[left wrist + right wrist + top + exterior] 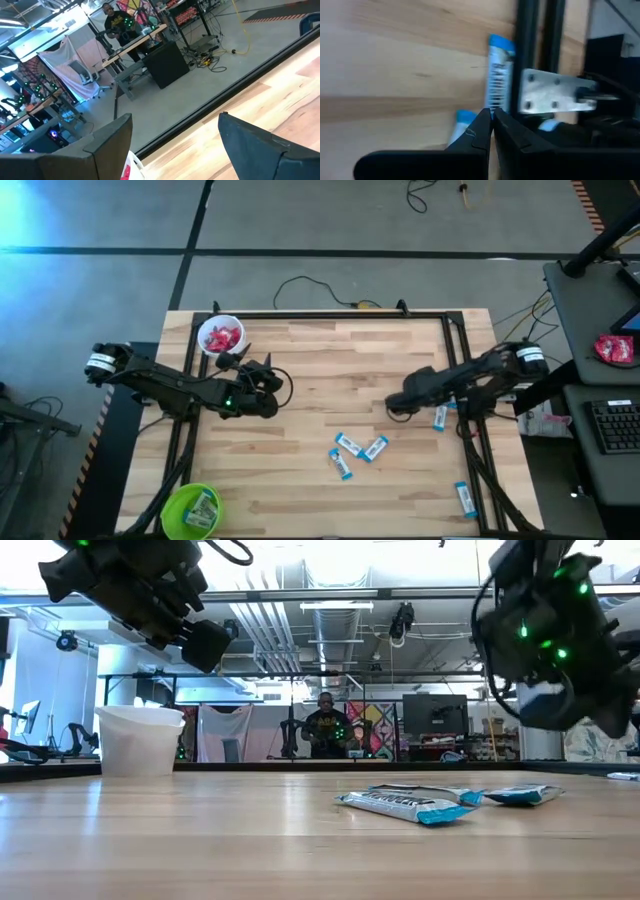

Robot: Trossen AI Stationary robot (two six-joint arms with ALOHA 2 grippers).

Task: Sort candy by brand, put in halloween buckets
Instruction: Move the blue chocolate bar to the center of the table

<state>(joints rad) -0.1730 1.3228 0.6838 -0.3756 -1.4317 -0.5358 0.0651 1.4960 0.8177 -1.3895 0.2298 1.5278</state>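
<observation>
Low view puts flat, crinkled blue-and-white candy (410, 806) nearest, lying on the pale wood-plank bench (200, 840); how many lie there is hard to tell, as they overlap. From the high view, three blue pieces (358, 452) cluster mid-bench, one (464, 497) sits near the right edge, and two are partly hidden under the right arm. The round lime bucket (187, 508), at the near left corner, holds something pale that I cannot make out. The right pincer (393, 405) is closed tight, holding nothing, above blue-and-white candy. The left pincer (268, 385) is spread wide and empty, near the round white bucket (220, 336) at the far left corner, which holds red candy (222, 338), too heaped to count. Beyond the bench a person (327, 728) sits.
</observation>
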